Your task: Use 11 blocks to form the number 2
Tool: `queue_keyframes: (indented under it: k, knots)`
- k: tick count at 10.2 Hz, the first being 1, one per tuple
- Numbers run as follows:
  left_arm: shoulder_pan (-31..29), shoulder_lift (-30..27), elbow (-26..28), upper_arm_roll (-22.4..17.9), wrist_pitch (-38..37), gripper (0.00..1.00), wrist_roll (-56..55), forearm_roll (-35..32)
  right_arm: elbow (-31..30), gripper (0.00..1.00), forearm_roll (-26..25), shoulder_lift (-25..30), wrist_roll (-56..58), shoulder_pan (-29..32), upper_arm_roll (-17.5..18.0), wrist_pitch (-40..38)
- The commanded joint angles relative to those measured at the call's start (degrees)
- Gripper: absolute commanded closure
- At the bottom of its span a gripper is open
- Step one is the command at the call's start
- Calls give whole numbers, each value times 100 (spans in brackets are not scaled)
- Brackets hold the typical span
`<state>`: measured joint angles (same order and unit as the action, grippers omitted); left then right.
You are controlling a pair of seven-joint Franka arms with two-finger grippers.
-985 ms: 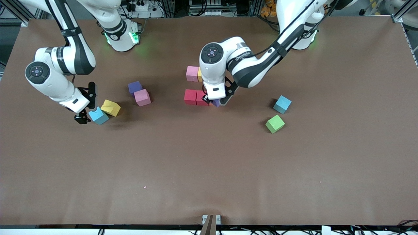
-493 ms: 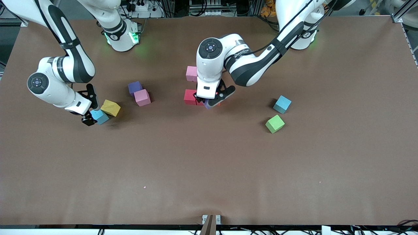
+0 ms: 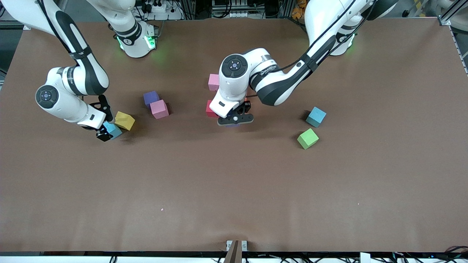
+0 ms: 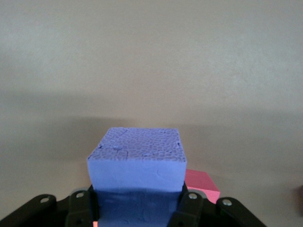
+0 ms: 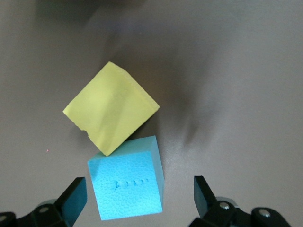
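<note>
My left gripper (image 3: 234,121) is shut on a purple cube (image 4: 135,161) and holds it well above the table beside a red cube (image 3: 210,109), which also shows in the left wrist view (image 4: 202,186). A pink cube (image 3: 214,82) lies farther from the front camera; my left arm hides the other cubes there. My right gripper (image 3: 105,127) is open, its fingers on either side of a light blue cube (image 5: 127,184) that touches a yellow cube (image 5: 111,113). Both also show in the front view, light blue (image 3: 113,130) and yellow (image 3: 124,121).
A second purple cube (image 3: 151,98) and a pink cube (image 3: 159,109) lie together between the two arms. Toward the left arm's end lie a light blue cube (image 3: 316,116) and a green cube (image 3: 308,138).
My left gripper has turned and moved toward the front camera with the purple cube, covering more of the red cubes. My right gripper has moved down toward the light blue cube.
</note>
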<state>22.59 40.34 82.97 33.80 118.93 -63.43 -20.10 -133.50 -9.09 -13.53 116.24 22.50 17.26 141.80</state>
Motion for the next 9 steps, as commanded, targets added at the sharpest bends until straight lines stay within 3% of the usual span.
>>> queue_keyframes:
  k: [1, 3, 9]
  knots:
    - [499, 429, -700, -346, -54, 76, 471, -64, -10, 0, 83, -176, 628, 79, -48, 225]
    - [947, 728, -1140, -706, -54, 76, 621, -21, -10, 0, 83, -194, 646, 88, -74, 243]
    - [1221, 1529, -2038, -734, -37, 79, 902, -20, -80, 0, 66, -343, 952, 88, -258, 541]
